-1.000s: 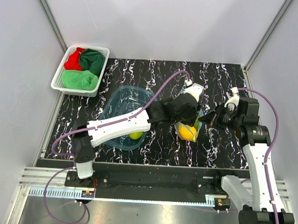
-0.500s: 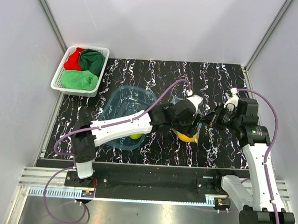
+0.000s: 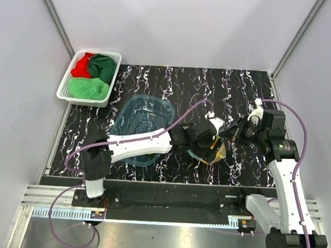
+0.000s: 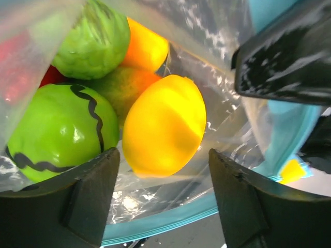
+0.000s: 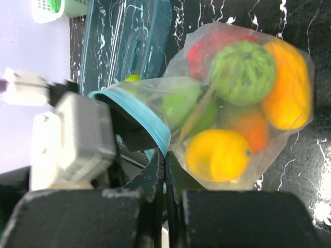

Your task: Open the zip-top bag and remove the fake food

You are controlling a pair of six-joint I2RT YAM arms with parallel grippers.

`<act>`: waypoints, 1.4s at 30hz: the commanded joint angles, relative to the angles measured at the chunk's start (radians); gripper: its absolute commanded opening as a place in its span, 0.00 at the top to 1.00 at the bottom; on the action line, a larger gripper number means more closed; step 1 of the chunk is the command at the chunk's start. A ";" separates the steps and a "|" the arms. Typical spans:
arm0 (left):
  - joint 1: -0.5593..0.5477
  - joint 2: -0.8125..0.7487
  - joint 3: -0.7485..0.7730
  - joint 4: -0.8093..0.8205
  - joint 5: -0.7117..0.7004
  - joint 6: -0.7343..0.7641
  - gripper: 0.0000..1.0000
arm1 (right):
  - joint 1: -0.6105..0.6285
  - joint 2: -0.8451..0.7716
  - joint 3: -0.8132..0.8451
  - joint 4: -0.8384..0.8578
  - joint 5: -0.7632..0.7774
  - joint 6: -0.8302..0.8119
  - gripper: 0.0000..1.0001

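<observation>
Two right fingers [image 5: 147, 181] pinched on zip-top bag [image 5: 235, 111].

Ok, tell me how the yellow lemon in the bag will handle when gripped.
The lemon looks glossy and smooth, so it is probably slippery to pinch. Its rounded egg shape suggests it would roll once set down. Likely rigid: no dents show.

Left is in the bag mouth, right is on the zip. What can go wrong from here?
1. The left gripper straddles the yellow lemon with film close on both sides; closing may pinch the zip-top bag too.
2. The right gripper pinches only the zip strip; pulling the lemon out could tug it free.
</observation>
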 commanded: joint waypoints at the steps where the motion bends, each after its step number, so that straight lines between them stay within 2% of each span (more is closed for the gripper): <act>1: -0.026 0.022 -0.041 0.123 0.003 0.057 0.23 | 0.006 -0.015 -0.006 0.014 -0.034 0.002 1.00; 5: -0.026 0.065 -0.054 0.156 -0.022 0.062 0.23 | 0.006 -0.015 -0.006 0.000 -0.042 0.004 1.00; 14: -0.026 0.088 -0.152 0.379 -0.120 0.005 0.25 | 0.006 -0.021 -0.021 -0.015 -0.031 0.002 1.00; 18: -0.027 0.108 -0.141 0.390 -0.121 0.014 0.28 | 0.006 -0.027 -0.018 -0.023 -0.028 -0.001 1.00; 21: -0.026 0.106 -0.137 0.387 -0.115 0.024 0.44 | 0.006 -0.024 -0.011 -0.029 -0.022 -0.009 1.00; 22: -0.026 0.097 -0.135 0.382 -0.115 0.025 0.56 | 0.006 -0.024 -0.010 -0.032 -0.017 -0.012 1.00; 25: -0.026 0.060 -0.134 0.339 -0.130 0.027 0.78 | 0.006 -0.026 -0.012 -0.030 -0.002 -0.018 1.00; 30: -0.027 -0.013 -0.127 0.310 -0.132 0.030 0.94 | 0.006 -0.034 -0.017 -0.032 0.017 -0.024 1.00; 33: -0.029 -0.061 -0.123 0.282 -0.155 0.016 0.99 | 0.006 -0.040 -0.018 -0.033 0.029 -0.026 1.00; 37: -0.029 -0.115 -0.100 0.240 -0.187 -0.005 1.00 | 0.006 -0.052 -0.021 -0.035 0.035 -0.027 1.00; 42: -0.029 -0.132 -0.065 0.171 -0.320 -0.006 1.00 | 0.006 -0.058 -0.026 -0.037 0.030 -0.029 1.00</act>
